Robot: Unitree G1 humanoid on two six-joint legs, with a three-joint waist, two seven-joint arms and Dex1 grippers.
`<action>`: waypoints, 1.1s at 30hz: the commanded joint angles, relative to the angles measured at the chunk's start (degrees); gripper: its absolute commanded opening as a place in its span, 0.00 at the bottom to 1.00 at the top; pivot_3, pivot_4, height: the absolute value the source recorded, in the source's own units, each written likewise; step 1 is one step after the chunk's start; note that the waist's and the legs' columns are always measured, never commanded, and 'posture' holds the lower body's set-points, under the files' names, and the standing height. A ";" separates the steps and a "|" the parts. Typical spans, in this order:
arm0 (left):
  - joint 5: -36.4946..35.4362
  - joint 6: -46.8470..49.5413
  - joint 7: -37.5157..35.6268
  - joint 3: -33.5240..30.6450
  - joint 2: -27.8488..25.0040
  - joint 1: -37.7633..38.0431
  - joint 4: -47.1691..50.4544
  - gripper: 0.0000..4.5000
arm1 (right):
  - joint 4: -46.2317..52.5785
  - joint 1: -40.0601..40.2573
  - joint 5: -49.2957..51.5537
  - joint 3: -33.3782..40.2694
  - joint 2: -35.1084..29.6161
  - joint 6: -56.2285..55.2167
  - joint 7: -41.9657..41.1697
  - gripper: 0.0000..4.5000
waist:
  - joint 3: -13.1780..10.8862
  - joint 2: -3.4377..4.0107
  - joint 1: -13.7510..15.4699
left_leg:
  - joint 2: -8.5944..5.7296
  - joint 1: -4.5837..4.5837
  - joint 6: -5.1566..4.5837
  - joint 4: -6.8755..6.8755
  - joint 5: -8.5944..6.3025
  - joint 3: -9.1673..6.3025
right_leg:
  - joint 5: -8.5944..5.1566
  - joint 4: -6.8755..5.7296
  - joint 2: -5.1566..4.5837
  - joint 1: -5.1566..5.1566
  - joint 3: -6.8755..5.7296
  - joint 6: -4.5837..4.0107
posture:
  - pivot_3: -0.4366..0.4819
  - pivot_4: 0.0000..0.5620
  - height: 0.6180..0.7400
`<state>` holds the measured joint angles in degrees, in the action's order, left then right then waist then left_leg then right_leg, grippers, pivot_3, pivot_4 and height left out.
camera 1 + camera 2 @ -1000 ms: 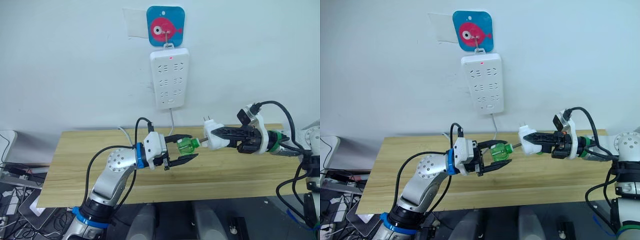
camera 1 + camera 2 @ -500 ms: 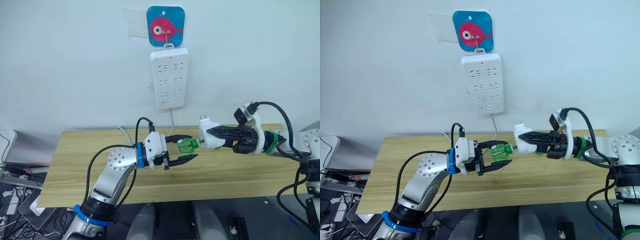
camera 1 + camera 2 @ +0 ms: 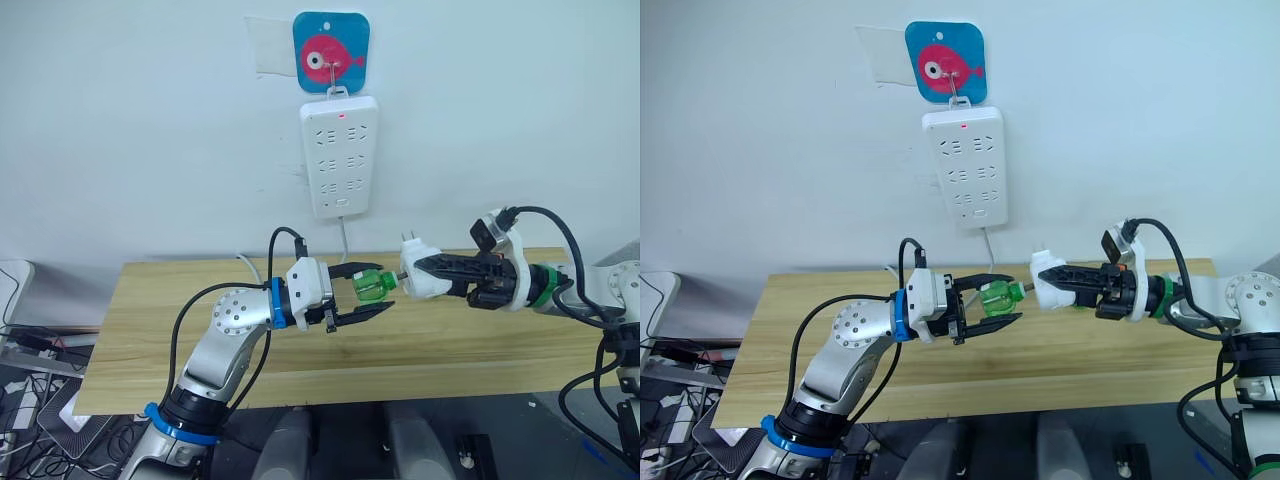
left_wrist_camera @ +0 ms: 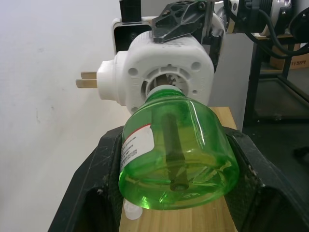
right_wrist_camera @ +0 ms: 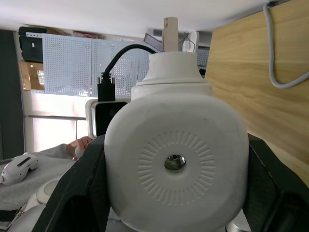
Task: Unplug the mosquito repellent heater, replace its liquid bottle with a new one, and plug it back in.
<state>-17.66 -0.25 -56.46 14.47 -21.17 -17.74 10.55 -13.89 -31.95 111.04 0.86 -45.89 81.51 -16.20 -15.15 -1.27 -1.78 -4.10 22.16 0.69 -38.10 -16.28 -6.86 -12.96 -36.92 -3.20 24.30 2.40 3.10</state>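
Right now I have both arms raised above the middle of the wooden tabletop (image 3: 150,330), well clear of its surface; my left pincer (image 3: 362,296) is closed around a green liquid bottle (image 3: 372,286), its two black fingers (image 4: 94,188) pressed against the bottle's flanks, as the left wrist view shows clearly; the bottle lies on its side with its neck aimed toward my right arm. My right pincer (image 3: 428,271) grips the mosquito repellent heater (image 3: 420,272), the white rounded body clamped between its black fingers (image 5: 79,193); the heater is held in the air over the tabletop, nearer its back edge than its front, just beside the bottle. The bottle's neck is still a little short of the heater's round socket, with only the wick stick reaching it; I cannot tell how far the stick has gone in. The two metal prongs (image 4: 87,79) stick out from the heater's side; in the head views they point up toward the wall. From the right wrist view I see the heater's round face with the small grey centre hole (image 5: 175,163). On the wall behind, the long white power strip (image 3: 340,156) hangs from a hook on a blue square plaque with a pink fish (image 3: 331,38); a red light glows near the strip's top; its cable (image 3: 346,240) drops down onto the tabletop at its back edge.
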 commanded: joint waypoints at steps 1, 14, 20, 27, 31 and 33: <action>-0.52 0.23 -0.75 1.09 -0.10 0.19 2.72 0.51 | 1.11 -0.67 1.96 0.99 0.31 -0.39 -0.56 0.66 | 0.00 0.00 0.00 | 0.00 0.00 0.00 0.00 0.00 0.00 | 0.00 0.00 0.00 0.00 0.00 0.00 | 0.46 0.45 1.00; -0.38 -0.29 0.02 -1.01 0.22 -2.19 -0.39 0.51 | 3.26 0.65 1.96 0.83 -0.38 0.52 -2.17 0.66 | 0.00 0.00 -0.01 | 0.00 0.00 0.00 0.00 0.00 0.00 | 0.00 0.00 0.00 0.00 0.00 0.00 | 0.45 0.45 1.00; -0.70 0.09 -0.19 -0.78 0.19 -1.95 0.51 0.51 | 3.20 0.82 1.96 0.57 -0.48 0.10 -1.95 0.66 | 0.00 0.00 -0.01 | 0.00 0.03 0.00 0.00 0.00 0.00 | 0.00 0.01 0.00 0.01 0.00 0.00 | 0.45 0.46 1.00; -0.89 1.12 -1.11 0.70 -0.16 -0.89 3.03 0.51 | 2.99 -0.11 1.96 0.16 0.86 -0.87 -0.83 0.66 | 0.00 0.00 -0.02 | 0.00 0.03 0.00 0.00 0.00 -0.02 | 0.00 0.00 0.00 0.02 -0.01 0.00 | 0.46 0.46 1.00; -0.99 1.64 -1.17 0.75 -0.54 -0.45 3.83 0.51 | 2.53 -0.36 1.96 0.05 1.03 -1.09 -0.36 0.66 | 0.00 0.00 0.01 | 0.00 0.06 0.00 0.00 0.00 -0.03 | 0.00 0.01 0.00 0.03 -0.01 0.00 | 0.46 0.47 1.00; -1.08 1.89 -1.24 0.73 -0.72 -0.37 4.02 0.51 | 2.51 -0.59 1.96 -0.01 1.25 -1.07 -0.26 0.66 | 0.00 0.00 0.00 | 0.00 0.06 0.00 -0.01 0.00 -0.02 | 0.00 0.01 0.00 0.03 0.00 0.00 | 0.46 0.47 1.00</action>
<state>-17.64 2.04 -57.04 14.36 -22.23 -18.24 11.30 -12.74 -31.22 111.25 0.77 -44.87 80.56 -16.23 -15.15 -1.27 -1.78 -4.10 22.22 0.69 -38.11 -16.28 -6.88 -12.96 -36.91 -3.20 24.33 2.39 3.10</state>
